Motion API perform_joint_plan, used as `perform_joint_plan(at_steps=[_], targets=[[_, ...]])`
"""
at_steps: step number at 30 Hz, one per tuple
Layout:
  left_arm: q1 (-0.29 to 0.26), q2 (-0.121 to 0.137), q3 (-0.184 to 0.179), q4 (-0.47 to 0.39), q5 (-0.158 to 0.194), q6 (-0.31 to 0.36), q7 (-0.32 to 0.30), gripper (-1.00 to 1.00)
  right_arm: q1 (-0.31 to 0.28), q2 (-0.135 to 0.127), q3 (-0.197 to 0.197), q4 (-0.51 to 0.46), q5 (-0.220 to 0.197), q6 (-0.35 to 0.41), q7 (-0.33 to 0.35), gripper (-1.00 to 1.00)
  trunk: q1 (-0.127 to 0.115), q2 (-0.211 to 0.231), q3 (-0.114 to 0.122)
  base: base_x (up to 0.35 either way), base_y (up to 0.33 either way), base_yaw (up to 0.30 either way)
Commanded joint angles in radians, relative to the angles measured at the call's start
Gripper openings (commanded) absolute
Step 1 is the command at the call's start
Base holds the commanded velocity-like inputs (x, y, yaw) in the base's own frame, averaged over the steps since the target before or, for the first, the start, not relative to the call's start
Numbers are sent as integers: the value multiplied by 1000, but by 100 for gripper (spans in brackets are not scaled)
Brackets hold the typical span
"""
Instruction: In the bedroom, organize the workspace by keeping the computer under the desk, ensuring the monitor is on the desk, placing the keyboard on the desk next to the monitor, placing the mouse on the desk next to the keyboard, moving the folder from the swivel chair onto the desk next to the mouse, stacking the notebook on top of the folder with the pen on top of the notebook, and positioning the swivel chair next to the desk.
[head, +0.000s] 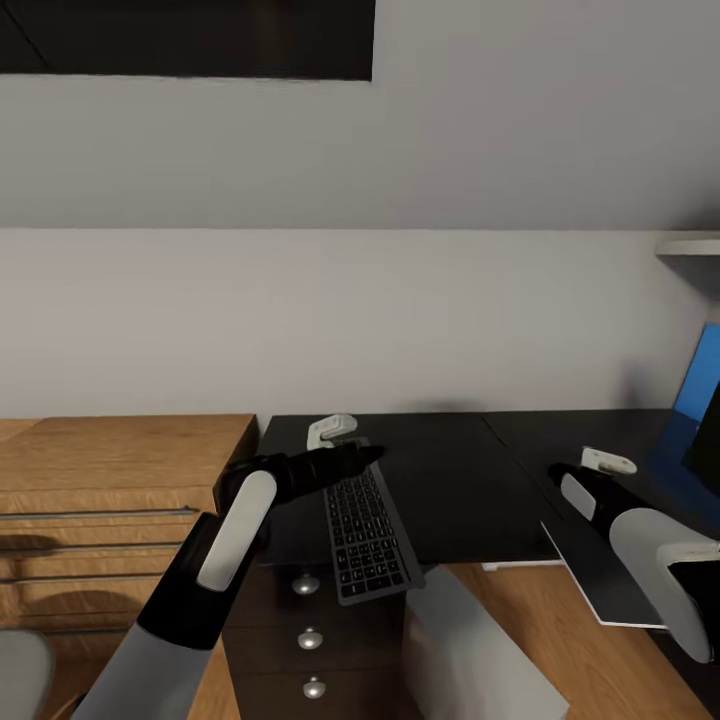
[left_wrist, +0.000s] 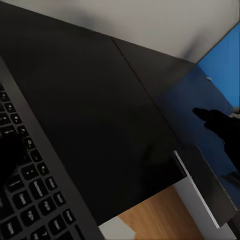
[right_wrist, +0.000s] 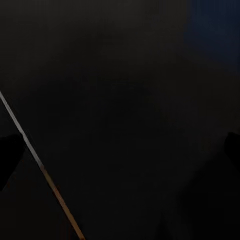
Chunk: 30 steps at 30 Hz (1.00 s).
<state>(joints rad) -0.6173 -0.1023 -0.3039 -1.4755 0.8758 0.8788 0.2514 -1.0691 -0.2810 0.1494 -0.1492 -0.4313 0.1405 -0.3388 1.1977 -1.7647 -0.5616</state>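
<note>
The black keyboard (head: 365, 525) lies lengthwise on the black desk (head: 450, 470), its near end hanging over the front edge. My left gripper (head: 368, 456) is open over the keyboard's far end, with one finger (left_wrist: 11, 160) above the keys (left_wrist: 30, 200). My right gripper (head: 558, 472) is open low over the desk's right part, its fingertips (right_wrist: 7, 159) wide apart. A bright blue panel (head: 700, 385) stands at the right edge (left_wrist: 225, 65). The light-grey computer (head: 470, 650) stands under the desk. Mouse, notebook and pen are out of view.
A flat dark slab with a pale edge (head: 600, 585) overhangs the desk's front right; I cannot tell if it is the monitor. A wooden chest with bar handles (head: 110, 490) adjoins the desk on the left. Three knobbed drawers (head: 310, 637) sit below. A grey chair part (head: 20, 672) shows bottom left.
</note>
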Motion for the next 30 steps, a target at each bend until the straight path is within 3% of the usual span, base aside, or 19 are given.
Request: perform_joint_plan(at_steps=[1, 14, 17, 19, 26, 28, 30], targets=[[-1, 0, 0, 2, 6, 2, 12, 100, 0, 3, 8, -9, -5, 9, -6, 100, -4, 7, 2, 0, 0, 0], [-1, -5, -31, 39, -74, -1, 42, 100, 0, 58, 9, -75, 6, 35, -25, 100, -54, 98, 43, 0, 0, 0], [-1, -5, -41, 76, -83, -3, 44, 100, 14, 84, 9, -134, 15, 40, -72, 100, -58, 105, 46, 0, 0, 0], [-1, -5, -42, 85, -84, -4, 43, 100, 32, 89, 9, -173, 16, 49, -94, 100, -58, 105, 46, 0, 0, 0], [-1, -5, -41, 103, -90, -4, 42, 100, 217, 96, 7, -585, 14, 232, -208, 100, -58, 105, 46, 0, 0, 0], [-1, -5, -41, 104, -91, -4, 42, 100, 307, 96, 7, -755, 13, 300, -245, 100, -58, 105, 46, 0, 0, 0], [-1, -5, -40, 104, -91, -5, 42, 100, 363, 96, 7, -862, 12, 334, -265, 100, -58, 105, 46, 0, 0, 0]])
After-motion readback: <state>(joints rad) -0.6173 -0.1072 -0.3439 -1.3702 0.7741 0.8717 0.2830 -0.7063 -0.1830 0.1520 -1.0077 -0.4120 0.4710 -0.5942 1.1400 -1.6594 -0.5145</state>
